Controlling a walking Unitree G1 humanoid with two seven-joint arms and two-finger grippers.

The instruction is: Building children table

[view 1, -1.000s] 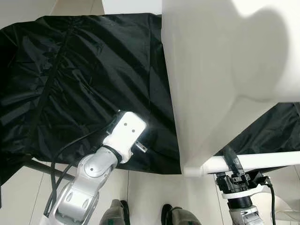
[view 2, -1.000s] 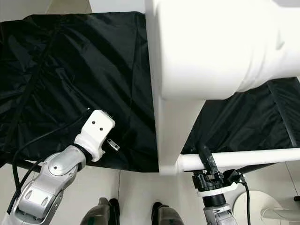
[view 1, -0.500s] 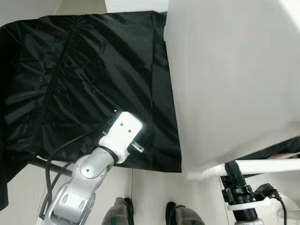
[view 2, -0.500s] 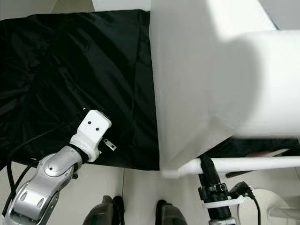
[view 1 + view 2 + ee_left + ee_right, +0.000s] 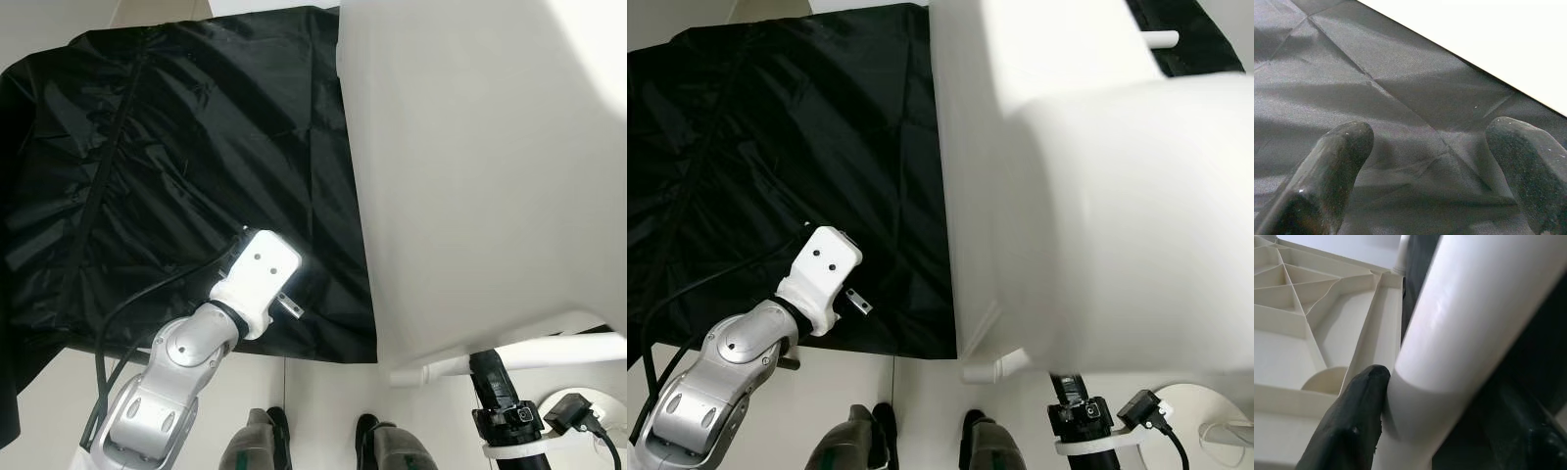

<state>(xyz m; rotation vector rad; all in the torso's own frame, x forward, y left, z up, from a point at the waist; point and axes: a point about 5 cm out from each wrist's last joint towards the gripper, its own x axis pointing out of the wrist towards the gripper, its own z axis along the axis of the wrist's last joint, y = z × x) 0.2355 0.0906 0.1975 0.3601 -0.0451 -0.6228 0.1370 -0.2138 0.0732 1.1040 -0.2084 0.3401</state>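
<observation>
A big white plastic table top (image 5: 470,176) tilts up close in front of me on the right and hides much behind it. A white round table leg (image 5: 549,351) sticks out sideways below its lower edge. My right gripper (image 5: 487,367) is open around that leg; in the right wrist view the leg (image 5: 1469,333) is loose between the black fingers (image 5: 1352,426), beside the table top's ribbed underside (image 5: 1312,333). My left gripper (image 5: 1425,156) hangs open just above the black cloth (image 5: 1400,88), holding nothing, with a white panel edge (image 5: 1488,39) beyond it.
A crumpled black cloth (image 5: 176,147) covers the surface ahead and to the left. Its near edge ends above pale floor (image 5: 313,401), where my feet (image 5: 260,446) stand. A white round object (image 5: 1215,421) lies on the floor at lower right. Cables trail from both wrists.
The table top has tilted and swung closer to the camera, covering more of the right side. The leg and my right gripper now sit lower in view. The left arm has hardly moved.
</observation>
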